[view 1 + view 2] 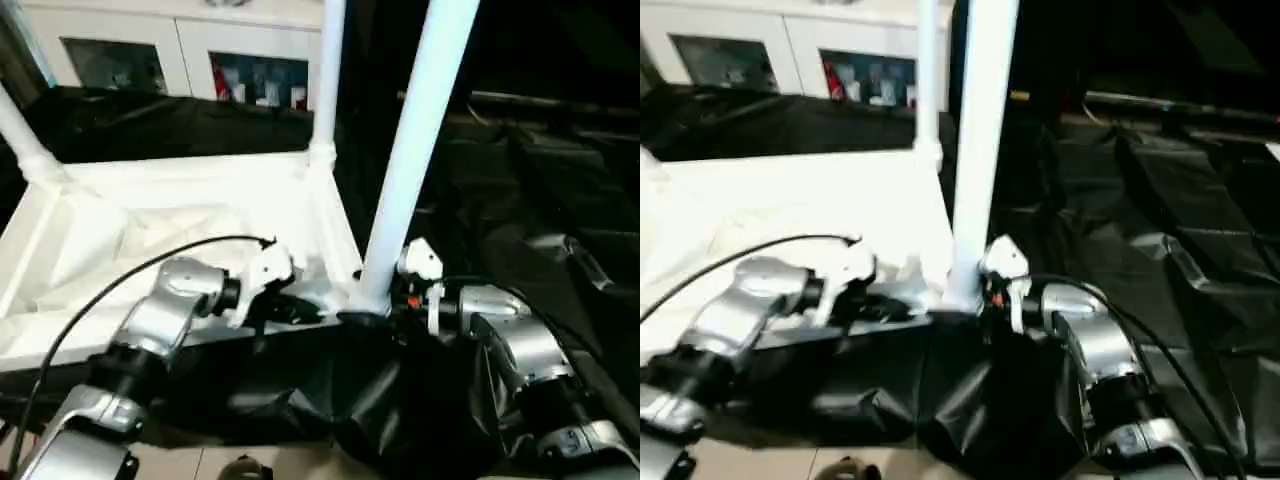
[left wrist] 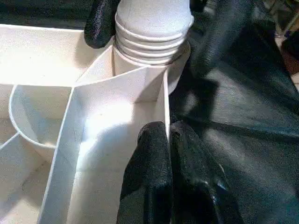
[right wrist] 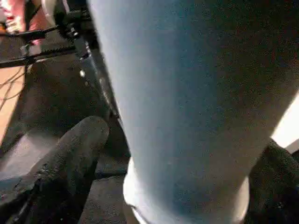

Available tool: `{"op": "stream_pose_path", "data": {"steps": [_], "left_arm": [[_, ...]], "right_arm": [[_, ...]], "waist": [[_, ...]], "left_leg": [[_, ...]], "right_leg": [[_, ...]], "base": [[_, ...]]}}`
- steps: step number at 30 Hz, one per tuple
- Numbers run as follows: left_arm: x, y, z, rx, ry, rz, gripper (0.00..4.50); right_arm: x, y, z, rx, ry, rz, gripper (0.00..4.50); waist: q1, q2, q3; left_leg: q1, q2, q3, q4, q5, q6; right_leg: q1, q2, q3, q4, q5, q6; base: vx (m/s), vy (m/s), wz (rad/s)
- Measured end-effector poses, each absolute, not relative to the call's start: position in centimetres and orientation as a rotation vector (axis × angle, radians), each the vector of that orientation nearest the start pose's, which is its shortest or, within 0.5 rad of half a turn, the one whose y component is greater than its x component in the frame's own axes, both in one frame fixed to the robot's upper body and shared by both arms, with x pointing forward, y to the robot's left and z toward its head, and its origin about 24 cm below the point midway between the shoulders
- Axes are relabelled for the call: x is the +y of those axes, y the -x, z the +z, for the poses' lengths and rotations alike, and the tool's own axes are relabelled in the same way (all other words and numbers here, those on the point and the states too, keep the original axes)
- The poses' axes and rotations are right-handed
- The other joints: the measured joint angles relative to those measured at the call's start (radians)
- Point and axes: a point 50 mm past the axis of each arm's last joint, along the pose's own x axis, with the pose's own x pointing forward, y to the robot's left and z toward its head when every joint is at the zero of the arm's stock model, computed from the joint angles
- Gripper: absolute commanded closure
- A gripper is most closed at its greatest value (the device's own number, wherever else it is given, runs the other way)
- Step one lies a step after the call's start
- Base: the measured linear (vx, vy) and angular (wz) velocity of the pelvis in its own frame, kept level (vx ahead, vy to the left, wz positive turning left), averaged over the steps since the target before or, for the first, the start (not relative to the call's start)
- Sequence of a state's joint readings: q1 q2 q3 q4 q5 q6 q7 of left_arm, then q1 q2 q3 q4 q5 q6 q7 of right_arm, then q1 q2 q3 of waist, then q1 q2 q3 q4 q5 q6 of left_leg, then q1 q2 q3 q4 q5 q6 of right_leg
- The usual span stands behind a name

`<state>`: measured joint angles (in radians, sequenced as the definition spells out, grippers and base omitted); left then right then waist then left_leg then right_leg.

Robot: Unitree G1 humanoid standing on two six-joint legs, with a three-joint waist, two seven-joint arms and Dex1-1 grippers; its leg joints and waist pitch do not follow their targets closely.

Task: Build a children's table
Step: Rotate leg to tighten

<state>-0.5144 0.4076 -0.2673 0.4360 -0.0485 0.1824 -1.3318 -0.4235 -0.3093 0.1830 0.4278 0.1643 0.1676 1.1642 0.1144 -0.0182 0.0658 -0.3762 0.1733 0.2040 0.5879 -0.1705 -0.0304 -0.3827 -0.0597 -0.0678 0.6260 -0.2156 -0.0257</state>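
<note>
Black sheeting (image 1: 520,190) covers the floor across the right half of the frame; a white glass-door cabinet (image 1: 180,45) stands along the upper left edge.

The tabletop (image 1: 150,240) lies upside down in the left half of the frame, ribbed underside up. Three legs show standing in its corners. One leg (image 1: 20,130) leans at the far left edge. A second (image 1: 328,80) rises at the back corner, top centre. The near leg (image 1: 415,150) stands at the corner closest to the robot, centre frame, its long axis running nearly straight up with a slight lean toward the upper right.

Left gripper (image 2: 169,175): fingers pressed together, with the tabletop's outer wall running right at the seam between them. Whether the wall is actually pinched I cannot tell. It sits on the rim just left of the near leg's socket (image 2: 154,60).

Right gripper (image 3: 187,154): fingers spread, one either side of the near leg just above its base, none visibly pressing on it.

Judgement: both grippers crowd the same corner, and the right one is nearer the leg. The leg looks seated; a fourth leg probably remains to fit.
</note>
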Motion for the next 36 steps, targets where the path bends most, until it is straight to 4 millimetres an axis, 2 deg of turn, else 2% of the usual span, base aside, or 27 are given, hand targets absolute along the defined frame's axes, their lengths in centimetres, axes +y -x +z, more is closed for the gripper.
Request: {"op": "stream_pose_path", "data": {"steps": [10,13,15,21,25,29,30,32,36], "left_arm": [[13.9,-29.6,5.8,0.458,-0.315,-1.464,4.5],[13.7,-29.9,5.7,0.445,-0.318,-1.429,4.5],[13.4,-30.3,5.6,0.438,-0.324,-1.391,4.5],[12.0,-32.1,5.6,0.412,-0.326,-1.23,4.5],[10.2,-33.5,5.5,0.406,-0.317,-1.122,4.5],[9.6,-33.9,5.5,0.403,-0.311,-1.087,4.5],[9.6,-33.9,5.5,0.403,-0.311,-1.087,4.5],[9.6,-33.9,5.5,0.399,-0.314,-1.088,4.5],[10.0,-33.9,5.6,0.393,-0.323,-1.104,4.5]], "right_arm": [[-12.6,-29.2,4.4,0.321,0.079,1.289,1.47],[-12.5,-29.5,4.2,0.317,0.072,1.237,1.74],[-12.4,-29.8,4.0,0.318,0.051,1.164,1.76],[-11.4,-31.9,3.7,0.292,0.001,0.862,1.78],[-10.8,-33.5,3.6,0.29,-0.047,0.636,1.78],[-10.6,-34.1,3.7,0.284,-0.044,0.564,1.78],[-10.5,-34.1,3.7,0.281,-0.043,0.564,1.43],[-10.5,-34.1,3.7,0.279,-0.045,0.564,1.08],[-10.3,-34.0,3.7,0.277,-0.051,0.602,0.87]], "waist": [[0.003,0.0,0.0],[-0.001,0.0,0.0],[-0.004,0.0,0.0],[-0.025,0.001,-0.001],[-0.027,0.001,-0.001],[-0.025,0.002,-0.001],[-0.025,0.002,-0.001],[-0.025,0.003,-0.001],[-0.026,0.003,-0.001]], "left_leg": [[-0.002,0.0,0.0,0.0,0.0,0.0],[-0.002,0.0,0.0,0.001,0.0,0.0],[-0.001,0.0,0.0,0.001,0.0,0.0],[0.0,0.0,0.0,0.002,0.0,0.0],[0.0,0.0,0.0,0.002,0.0,0.0],[0.0,0.0,0.0,0.001,0.0,0.0],[0.0,0.0,0.0,0.001,0.0,0.0],[0.0,0.0,0.0,0.001,0.0,0.0],[0.0,0.0,0.0,0.001,0.0,0.0]], "right_leg": [[-0.001,0.0,0.0,0.0,0.0,0.0],[-0.001,0.0,0.0,0.0,0.0,0.0],[-0.001,0.0,0.0,0.001,0.0,0.0],[0.0,0.0,0.0,0.002,0.001,-0.001],[0.0,0.0,0.001,0.002,0.001,-0.001],[0.0,0.0,0.0,0.001,0.001,-0.001],[0.0,0.0,0.0,0.001,0.001,-0.001],[0.0,0.0,0.0,0.001,0.001,-0.001],[0.0,0.0,0.0,0.001,0.001,-0.001]], "base": [[0.0,0.0,0.0],[0.0,0.0,0.0],[0.0,0.0,0.0],[0.0,0.0,0.0],[0.0,0.0,0.0],[0.0,0.0,0.0],[0.0,0.0,0.0],[0.0,0.0,0.0],[0.0,0.0,0.0]]}}
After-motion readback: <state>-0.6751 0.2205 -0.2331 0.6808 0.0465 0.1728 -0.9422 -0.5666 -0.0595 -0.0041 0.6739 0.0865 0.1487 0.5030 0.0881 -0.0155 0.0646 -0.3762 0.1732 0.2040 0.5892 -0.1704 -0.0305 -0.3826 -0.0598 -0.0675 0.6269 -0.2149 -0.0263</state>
